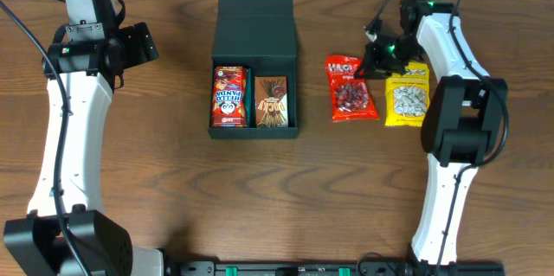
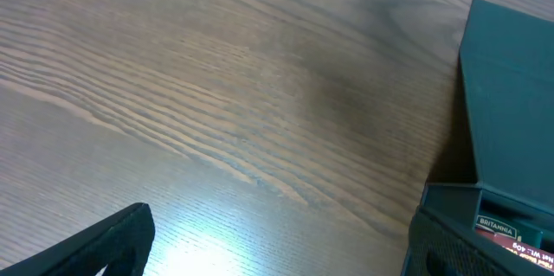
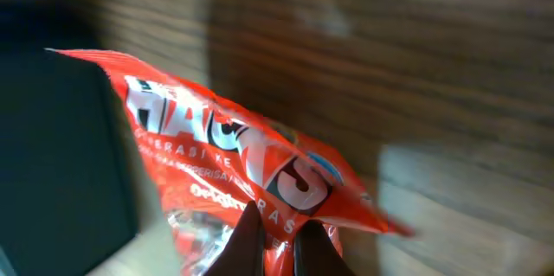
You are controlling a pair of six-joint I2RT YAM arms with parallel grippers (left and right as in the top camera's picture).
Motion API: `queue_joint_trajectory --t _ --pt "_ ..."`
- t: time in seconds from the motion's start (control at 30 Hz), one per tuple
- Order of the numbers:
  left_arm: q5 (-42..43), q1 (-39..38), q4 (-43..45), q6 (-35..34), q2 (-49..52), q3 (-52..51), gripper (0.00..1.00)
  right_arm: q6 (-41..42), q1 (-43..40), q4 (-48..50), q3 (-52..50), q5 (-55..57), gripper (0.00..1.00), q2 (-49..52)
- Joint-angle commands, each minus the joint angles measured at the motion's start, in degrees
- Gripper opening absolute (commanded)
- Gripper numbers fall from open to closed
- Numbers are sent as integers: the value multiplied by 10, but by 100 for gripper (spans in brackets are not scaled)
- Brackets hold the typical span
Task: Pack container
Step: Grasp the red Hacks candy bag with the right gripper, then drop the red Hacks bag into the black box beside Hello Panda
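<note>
The container (image 1: 254,25) is a dark teal-black box in the middle of the table, its flap lid folded back. Inside lie a red Hello Panda packet (image 1: 228,96) and a brown packet (image 1: 272,101). To its right a red snack packet (image 1: 351,90) lies on the table, with a yellow seed packet (image 1: 407,94) beside it. My right gripper (image 1: 374,55) sits at the red packet's top right corner. In the right wrist view my right gripper (image 3: 277,215) is shut on the red packet (image 3: 225,146), pinching its film. My left gripper (image 1: 138,44) stands open over bare wood left of the container (image 2: 511,94).
The wooden table (image 1: 156,155) runs to a pale wall at the back. The right arm (image 1: 450,138) reaches from the front edge past the yellow packet. In the left wrist view both fingers (image 2: 121,233) frame bare wood.
</note>
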Motion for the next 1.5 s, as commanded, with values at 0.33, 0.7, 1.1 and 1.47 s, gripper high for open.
queue_joint_trajectory --t 0.33,0.7,1.1,1.47 --pt "-2 1 -2 -7 17 -2 95 251 146 37 51 -7 2 -188" --pt "-2 1 -1 -14 19 -2 95 417 258 47 50 116 2 -140" --pt "0 1 5 -13 19 -2 95 468 290 38 50 172 2 -76" --pt "0 1 7 -13 19 -2 95 392 290 22 50 173 99 -54"
